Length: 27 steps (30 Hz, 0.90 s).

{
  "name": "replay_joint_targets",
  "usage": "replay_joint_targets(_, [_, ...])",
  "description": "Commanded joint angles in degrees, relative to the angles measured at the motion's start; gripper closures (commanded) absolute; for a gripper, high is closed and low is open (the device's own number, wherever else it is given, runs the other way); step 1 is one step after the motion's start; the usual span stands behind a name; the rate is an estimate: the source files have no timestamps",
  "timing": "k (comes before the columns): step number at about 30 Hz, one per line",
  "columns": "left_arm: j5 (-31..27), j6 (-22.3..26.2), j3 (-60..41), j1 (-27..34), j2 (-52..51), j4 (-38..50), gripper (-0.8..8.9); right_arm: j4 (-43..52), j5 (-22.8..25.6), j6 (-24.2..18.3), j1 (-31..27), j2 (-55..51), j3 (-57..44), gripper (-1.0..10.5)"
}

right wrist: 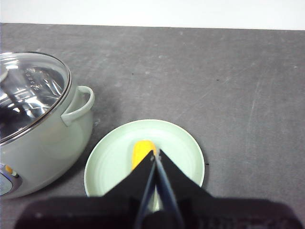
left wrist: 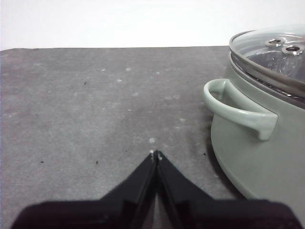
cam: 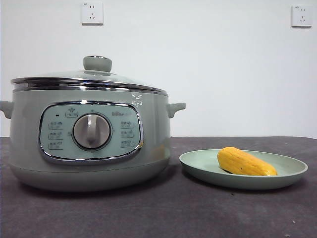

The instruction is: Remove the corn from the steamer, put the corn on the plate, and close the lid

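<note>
The sage-green steamer [cam: 89, 144] stands at the left of the front view with the glass lid [cam: 89, 78] sitting closed on it. The yellow corn [cam: 245, 162] lies on the pale green plate [cam: 198, 166] to the steamer's right. My left gripper [left wrist: 156, 153] is shut and empty, above the bare table beside the steamer's side handle [left wrist: 238, 110]. My right gripper [right wrist: 156, 155] is shut and empty, high above the plate [right wrist: 112, 160], with the corn [right wrist: 141, 150] partly hidden behind its tips. Neither gripper shows in the front view.
The dark grey table [cam: 208, 213] stretches around the steamer and the plate. A white wall with two sockets [cam: 92, 13] stands behind. The steamer [right wrist: 38, 129] and its lid [right wrist: 28, 90] also show in the right wrist view.
</note>
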Motion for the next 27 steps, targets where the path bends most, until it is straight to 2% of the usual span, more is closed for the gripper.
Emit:
replay_joint_targets(1, [0.00, -0.15, -0.68, 0.17, -0.17, -0.15, 8.17, 0.07, 0.15, 0.50, 0.04, -0.13, -0.48, 9.5])
replay_joint_targets(3, [0.00, -0.15, -0.68, 0.17, -0.17, -0.15, 8.16, 0.04, 0.28, -0.20, 0.04, -0.13, -0.48, 9.5])
replay_joint_targets(7, [0.02, -0.15, -0.68, 0.17, -0.17, -0.15, 8.17, -0.31, -0.02, -4.44, -0.17, -1.22, -0.57, 9.5])
replay_joint_targets(10, [0.00, -0.15, -0.68, 0.17, -0.17, -0.15, 8.16, 1.01, -0.72, -7.96, -2.38, -3.43, -1.99, 9.5])
replay_joint_targets(13, [0.00, -0.15, -0.68, 0.17, -0.17, -0.15, 8.16, 6.84, -5.44, -9.92, -7.43, -6.40, -6.45, 9.5])
replay_joint_targets(16, [0.02, -0.15, -0.68, 0.17, -0.17, -0.15, 8.16, 14.05, -12.55, -10.56, -13.53, -9.75, -12.70, 9.5])
replay_joint_targets(18, [0.00, -0.15, -0.68, 0.17, -0.17, -0.15, 8.16, 18.05, -15.30, -10.69, -16.72, -12.09, -16.96, 9.5])
replay_joint_targets(22, [0.00, -0.15, -0.68, 0.17, -0.17, -0.15, 8.17, 23.32, -15.30, -9.94, -20.35, -17.16, -25.11, 9.5])
replay_joint_targets(27, [0.00, -0.15, -0.68, 0.17, -0.17, -0.15, 8.16, 23.37, -15.28, -9.79, -21.81, -21.92, -31.41, 9.5])
